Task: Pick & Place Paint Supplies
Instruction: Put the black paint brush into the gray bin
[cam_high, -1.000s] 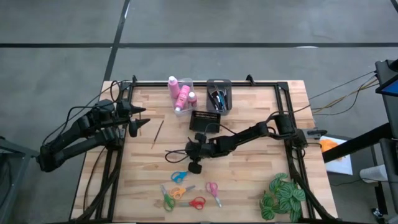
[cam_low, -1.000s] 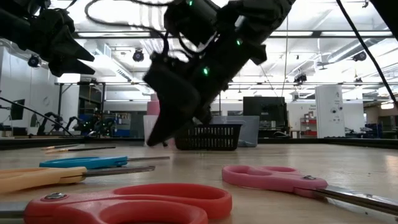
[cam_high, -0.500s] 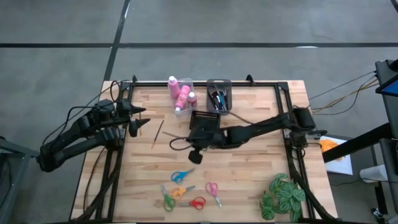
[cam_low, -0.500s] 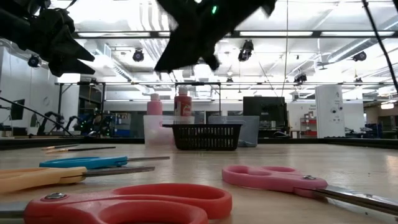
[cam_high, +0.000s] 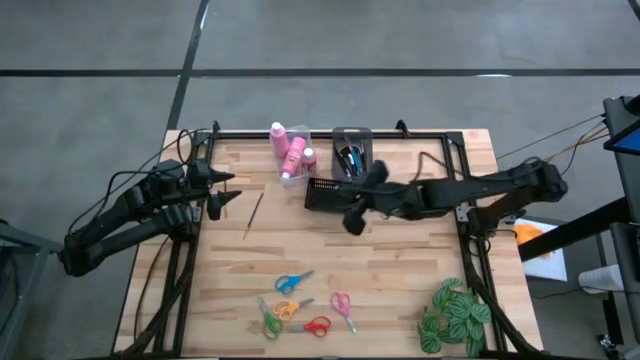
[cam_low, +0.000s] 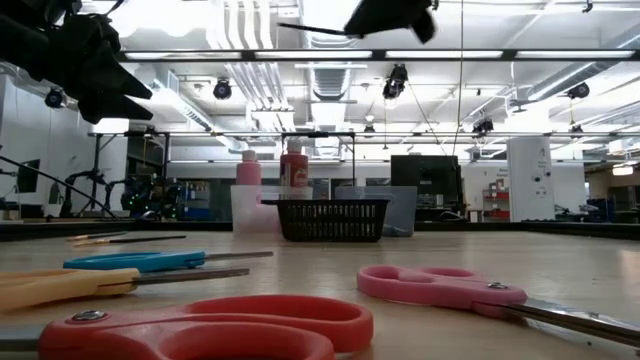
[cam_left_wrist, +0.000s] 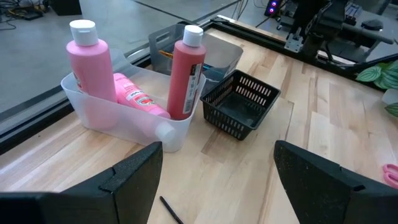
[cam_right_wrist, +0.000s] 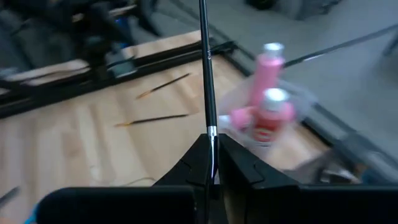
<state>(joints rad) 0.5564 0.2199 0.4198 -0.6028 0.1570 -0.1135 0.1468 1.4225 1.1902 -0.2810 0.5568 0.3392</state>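
Nearest the low camera, along the bottom of its frame, lie the red scissors (cam_low: 200, 325), with the pink scissors (cam_low: 440, 285) at lower right and the blue scissors (cam_low: 150, 261) at left. From above, the same cluster of scissors (cam_high: 300, 305) sits in the lower middle of the frame, and a green plant (cam_high: 455, 315) at lower right.

Farther back, two brushes lie near each other on the table (cam_high: 400, 270), left of centre. The left gripper (cam_high: 222, 190) hangs at the table's left edge with its fingers (cam_left_wrist: 130, 180) spread apart and nothing between them.

The right gripper (cam_high: 350, 205) is above the middle of the table, just beside the black basket (cam_high: 330, 193). Its fingers (cam_right_wrist: 193, 165) are pinched together on a thin black brush (cam_right_wrist: 206, 74), which stands straight out ahead of them.

At the far edge, upper middle of the overhead frame, a clear tub (cam_left_wrist: 124, 118) holds three pink bottles (cam_left_wrist: 186, 71): two upright, one lying between them. Just to its right, a grey bin (cam_high: 352, 152) holds more brushes.
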